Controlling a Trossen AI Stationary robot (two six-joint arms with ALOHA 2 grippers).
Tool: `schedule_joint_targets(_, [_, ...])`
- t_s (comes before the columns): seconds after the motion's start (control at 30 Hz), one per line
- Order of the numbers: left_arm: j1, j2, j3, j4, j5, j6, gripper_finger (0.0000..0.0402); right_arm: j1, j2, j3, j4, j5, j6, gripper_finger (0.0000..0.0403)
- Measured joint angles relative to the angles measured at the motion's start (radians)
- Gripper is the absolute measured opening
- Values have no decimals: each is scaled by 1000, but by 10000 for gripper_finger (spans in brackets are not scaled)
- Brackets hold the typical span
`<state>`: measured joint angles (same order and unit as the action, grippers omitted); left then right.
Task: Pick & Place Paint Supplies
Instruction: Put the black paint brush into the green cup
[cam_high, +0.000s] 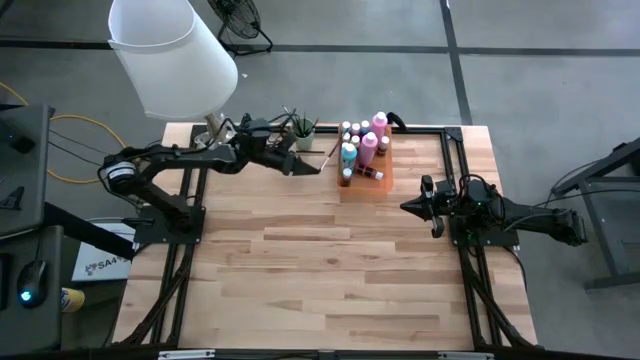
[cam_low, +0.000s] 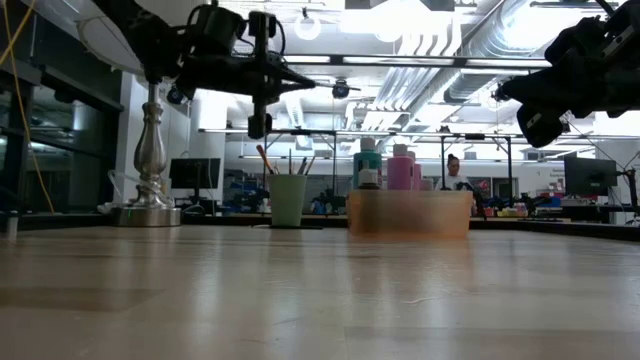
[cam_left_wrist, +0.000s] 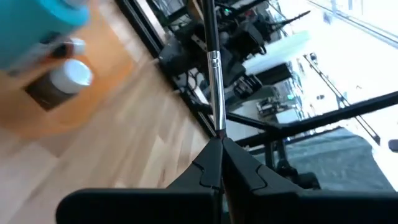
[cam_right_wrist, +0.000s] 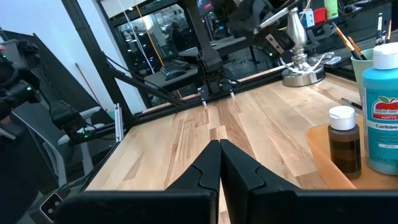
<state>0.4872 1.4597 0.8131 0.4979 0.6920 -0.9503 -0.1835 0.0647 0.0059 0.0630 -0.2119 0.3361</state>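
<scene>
Above the tabletop's far edge, the left end effector (cam_high: 312, 168) clamps a paintbrush (cam_left_wrist: 213, 68), probably pointing toward the orange tray (cam_high: 365, 185) beside it; right end effector (cam_high: 408, 207) waits, pinched together.

The table (cam_high: 330, 270) is smooth, pale planked wood. The lamp base (cam_low: 150, 150) is polished silver metal. The tray (cam_low: 410, 215) is translucent orange plastic.

Lab: exposed ceiling ducts (cam_low: 440, 70), background monitors (cam_low: 195, 172).
</scene>
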Motion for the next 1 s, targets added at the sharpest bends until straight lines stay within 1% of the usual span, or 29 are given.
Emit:
schedule_joint_targets(0.1, [20, 0, 0, -46, 2, 33, 0, 0, 0, 0, 0, 0, 0, 2])
schedule_joint_targets(0.23, [16, -14, 1, -144, -13, 100, 0, 0, 0, 0, 0, 0, 0, 2])
schedule_joint_targets(0.3, [8, -24, 14, -226, -28, 166, 0, 0, 0, 0, 0, 0, 0, 2])
schedule_joint_targets(0.37, [-7, -26, 36, -313, -67, 256, 0, 0, 0, 0, 0, 0, 0, 2])
schedule_joint_targets(0.5, [-39, -31, 125, -531, -137, 457, 0, 0, 0, 0, 0, 0, 0, 2])
schedule_joint_targets(0.63, [-78, -29, 277, -863, -304, 772, 0, 0, 0, 0, 0, 0, 0, 2])
schedule_joint_targets(0.77, [-97, 0, 458, -1176, -501, 1061, 0, 0, 0, 0, 0, 0, 0, 2])
schedule_joint_targets(0.9, [-94, 62, 601, -1372, -706, 1259, 0, 0, 0, 0, 0, 0, 0, 2])
schedule_joint_targets(1.0, [-94, 102, 680, -1447, -868, 1373, 0, 0, 0, 0, 0, 0, 0, 2])
